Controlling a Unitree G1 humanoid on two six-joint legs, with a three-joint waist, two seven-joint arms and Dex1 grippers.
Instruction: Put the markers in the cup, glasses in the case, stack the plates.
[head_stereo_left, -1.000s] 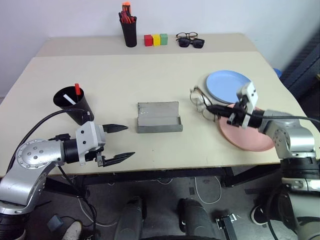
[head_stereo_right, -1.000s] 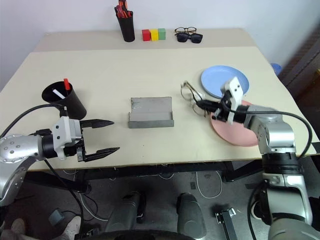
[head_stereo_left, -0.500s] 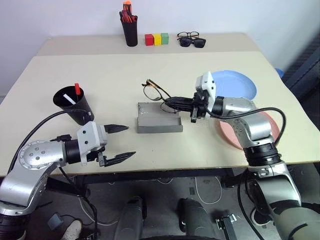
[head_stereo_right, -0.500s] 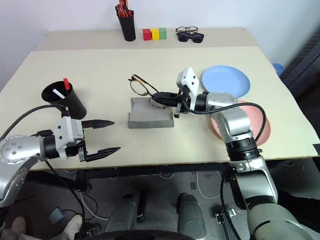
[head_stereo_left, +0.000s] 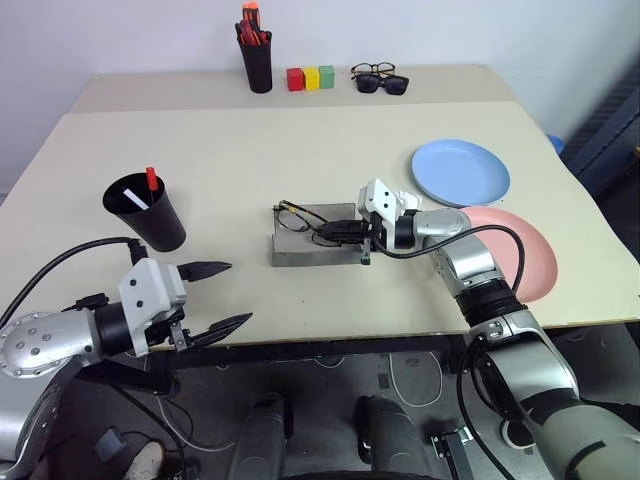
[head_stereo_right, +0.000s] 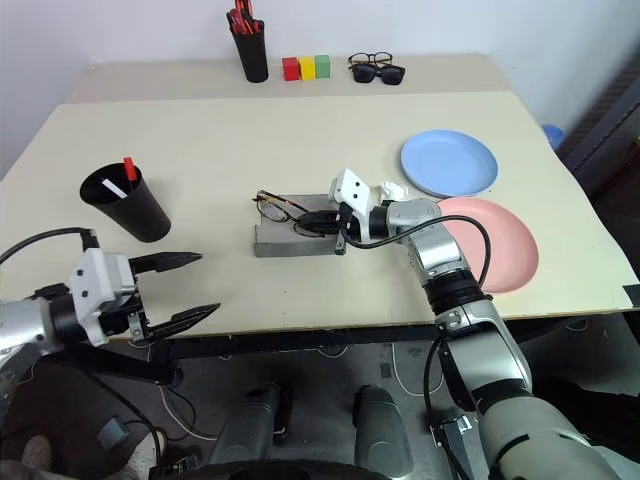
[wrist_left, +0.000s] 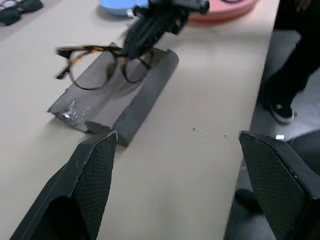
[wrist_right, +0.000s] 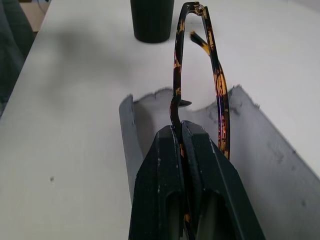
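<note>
While the right gripper (wrist_right: 182, 135) is pinched on the glasses (head_stereo_left: 300, 215), they are held over the open case (head_stereo_left: 316, 246) at mid-table. The left gripper (head_stereo_left: 220, 297) is kept spread wide near the table's front edge, beside the cup (head_stereo_left: 145, 212).

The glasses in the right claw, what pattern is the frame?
Glasses: brown-and-black tortoiseshell, clearest in the right wrist view.

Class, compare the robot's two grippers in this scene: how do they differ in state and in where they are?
1. The left gripper is open with nothing between its fingers; the right gripper is shut on the glasses.
2. The left gripper hangs at the table's near edge, in front of the cup; the right gripper reaches over the open case.

Both have two black fingers.
</note>
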